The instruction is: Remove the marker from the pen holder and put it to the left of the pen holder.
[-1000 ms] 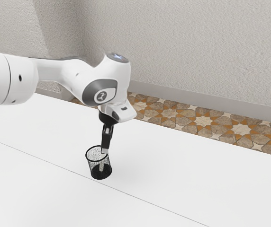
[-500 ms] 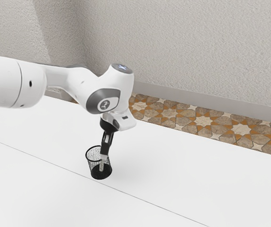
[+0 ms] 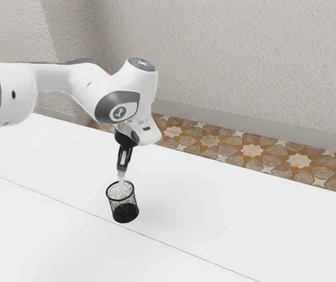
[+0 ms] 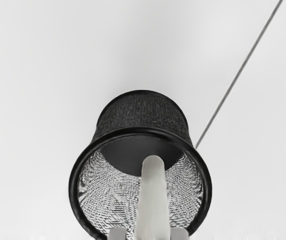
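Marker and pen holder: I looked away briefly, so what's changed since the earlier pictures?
The gripper has risen, slightly toward the exterior view's left, lifting the marker held between its fingers. The marker's lower end is still inside the pen holder, which stayed put.

The tool [image 3: 121, 171], tilted slightly, points down with the pale marker [image 3: 122, 183] gripped at its tip. Directly below the tool, the black mesh pen holder [image 3: 126, 216] stands upright on the white surface [image 3: 232, 217], the marker's lower part inside it. Above the tool, the white arm [image 3: 74, 88] reaches in from the exterior view's left. A thin dark line [image 3: 185, 252] crosses the surface below the tool, just beside the pen holder's base. Beyond the tool lie patterned floor tiles [image 3: 250, 151] and a textured wall [image 3: 232, 53].
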Robot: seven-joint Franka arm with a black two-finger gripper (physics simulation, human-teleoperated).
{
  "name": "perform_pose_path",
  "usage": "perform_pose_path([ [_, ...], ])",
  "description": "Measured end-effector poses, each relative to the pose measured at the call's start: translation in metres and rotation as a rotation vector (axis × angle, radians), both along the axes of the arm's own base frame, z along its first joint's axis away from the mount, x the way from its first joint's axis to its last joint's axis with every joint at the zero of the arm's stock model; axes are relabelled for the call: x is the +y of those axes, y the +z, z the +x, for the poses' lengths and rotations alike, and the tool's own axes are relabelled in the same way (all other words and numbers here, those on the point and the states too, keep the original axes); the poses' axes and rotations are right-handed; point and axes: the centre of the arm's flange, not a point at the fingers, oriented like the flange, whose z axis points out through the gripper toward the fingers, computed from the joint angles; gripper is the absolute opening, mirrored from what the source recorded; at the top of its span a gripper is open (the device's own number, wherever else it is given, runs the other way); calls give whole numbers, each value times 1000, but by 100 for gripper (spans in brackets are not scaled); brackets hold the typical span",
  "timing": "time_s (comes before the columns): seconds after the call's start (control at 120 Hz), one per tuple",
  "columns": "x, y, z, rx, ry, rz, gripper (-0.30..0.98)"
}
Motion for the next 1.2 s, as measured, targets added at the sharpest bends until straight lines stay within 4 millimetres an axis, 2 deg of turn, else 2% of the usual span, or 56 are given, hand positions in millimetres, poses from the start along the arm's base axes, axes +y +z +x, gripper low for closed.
perform_pose_path([
  [0.183,15,70,-10,-69,40,23,-8],
  [0.25,26,87,-9,-80,65,38,-8],
  [0.35,63,98,-9,-70,138,59,-8],
  [0.433,92,98,-11,-46,198,73,-8],
  [0.508,111,96,-13,-23,236,82,-8],
  [0.625,132,80,-15,38,274,131,-8],
  [0.792,185,11,-18,229,377,273,-8],
  [0.875,193,-20,-19,304,408,330,-8],
  [0.967,198,-48,-5,357,452,382,-8],
  [1.2,220,-93,8,441,595,462,-8],
])
